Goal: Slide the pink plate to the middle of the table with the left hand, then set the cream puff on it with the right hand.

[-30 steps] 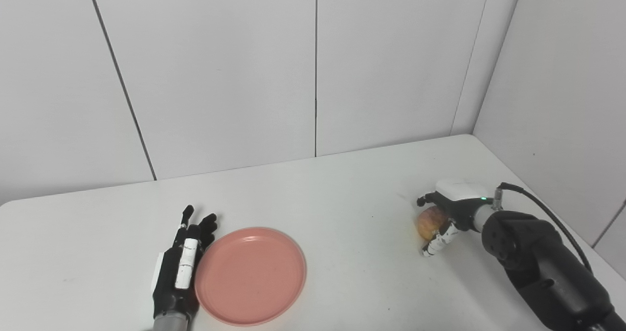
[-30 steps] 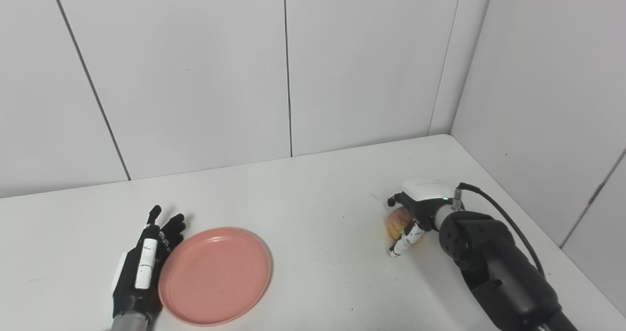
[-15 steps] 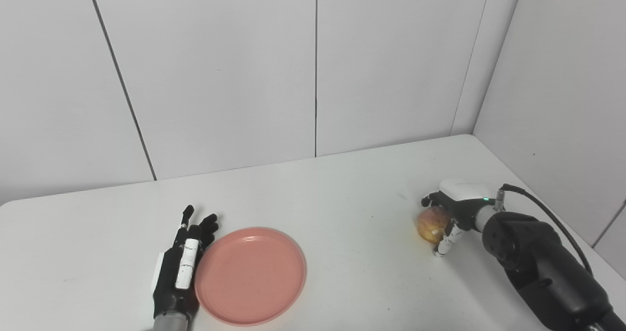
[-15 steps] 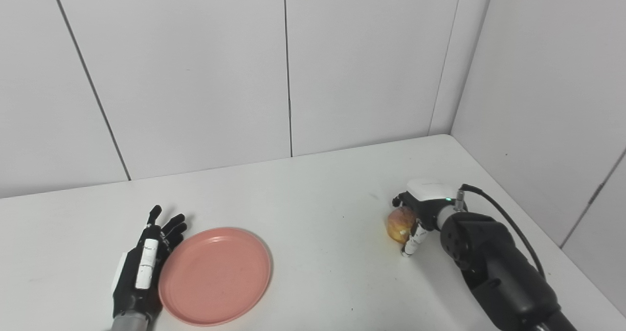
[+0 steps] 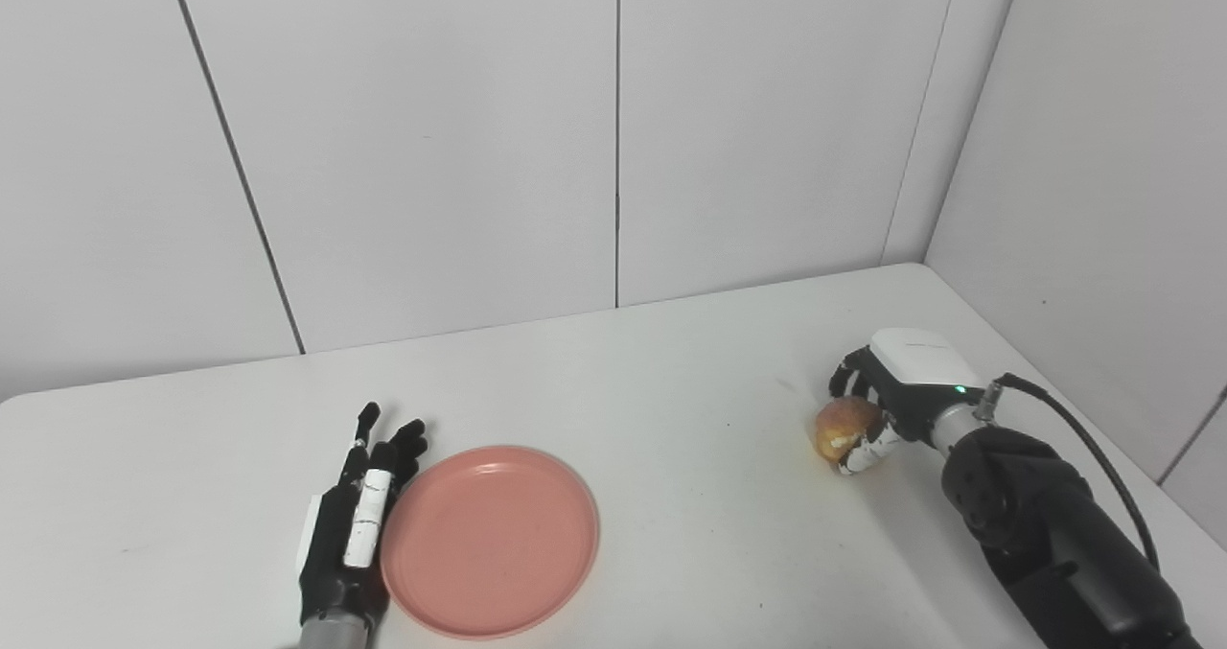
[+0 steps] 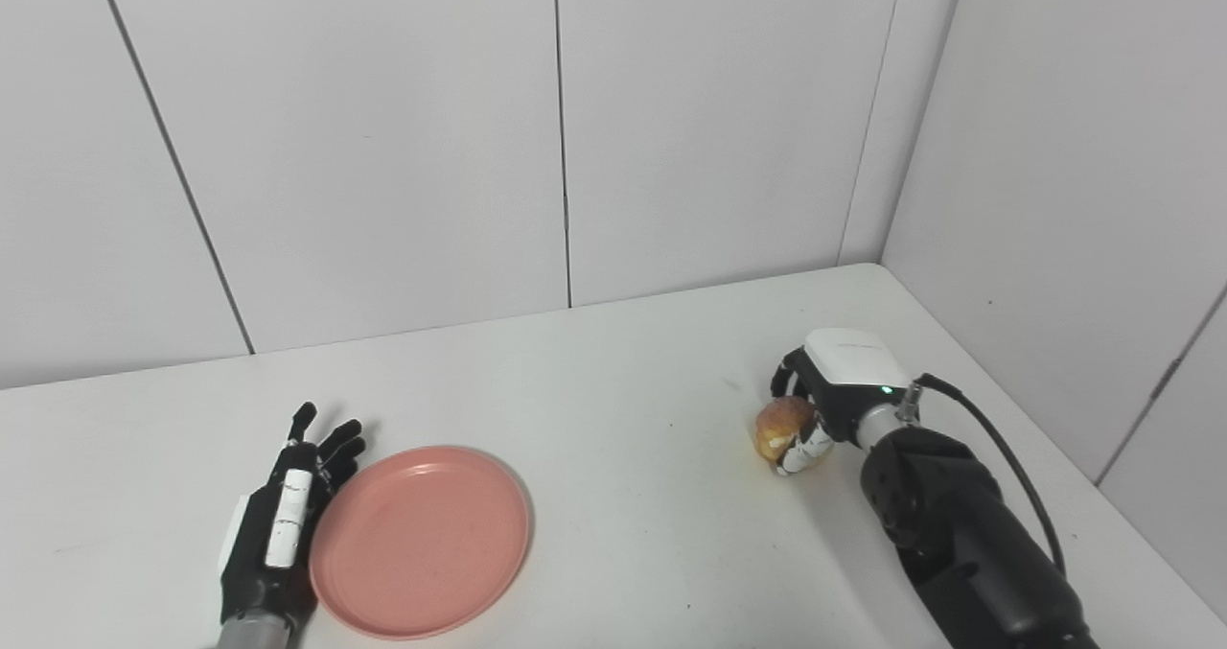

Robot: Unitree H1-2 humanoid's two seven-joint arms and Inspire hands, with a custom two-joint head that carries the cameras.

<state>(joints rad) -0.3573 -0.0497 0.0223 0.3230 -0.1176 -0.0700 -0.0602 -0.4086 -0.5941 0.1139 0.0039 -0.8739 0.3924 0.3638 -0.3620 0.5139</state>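
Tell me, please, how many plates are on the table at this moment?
1. The pink plate lies on the near left part of the table, beside the open left hand. Nothing seems to hide another.

Right robot hand hides cream puff's far side; both forearms cut off at btm edge.

Bare table between pink plate and cream puff.

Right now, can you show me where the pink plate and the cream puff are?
pink plate (image 5: pixel 490 541), left eye view, middle of its flat inside.
cream puff (image 5: pixel 837 427), left eye view, its browned top.
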